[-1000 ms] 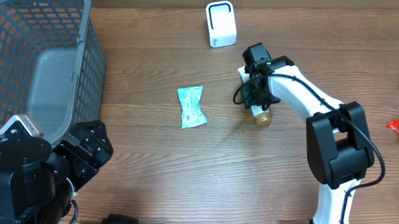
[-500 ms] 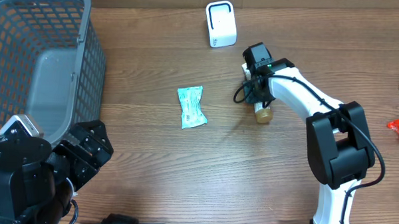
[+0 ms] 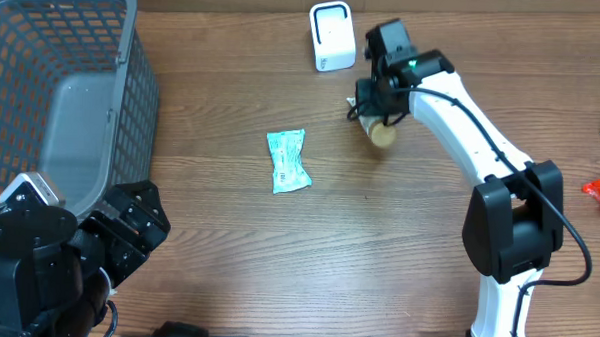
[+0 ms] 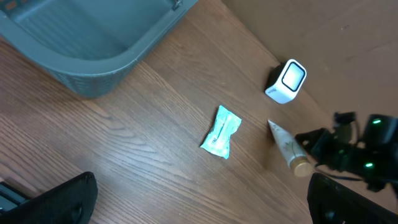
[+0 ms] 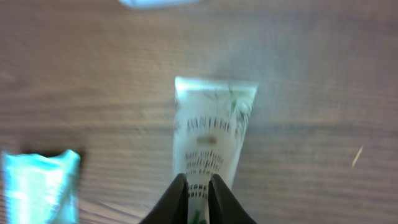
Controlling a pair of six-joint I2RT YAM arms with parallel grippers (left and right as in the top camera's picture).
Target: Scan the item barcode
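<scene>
Tube (image 3: 379, 131) sits pinched in the right tool (image 5: 199, 186), upper centre, near the white scanner (image 3: 332, 37) — grasped, I'd say, scan not yet done; left tool (image 3: 130, 228) gapes idle.

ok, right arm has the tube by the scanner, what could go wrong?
1. The jaws pinch the tube narrowly near its cap end; it may pivot or slip.
2. No barcode is visible, so it may face away from the scanner.
3. The tube's free end could knock the scanner, which stands close.
</scene>
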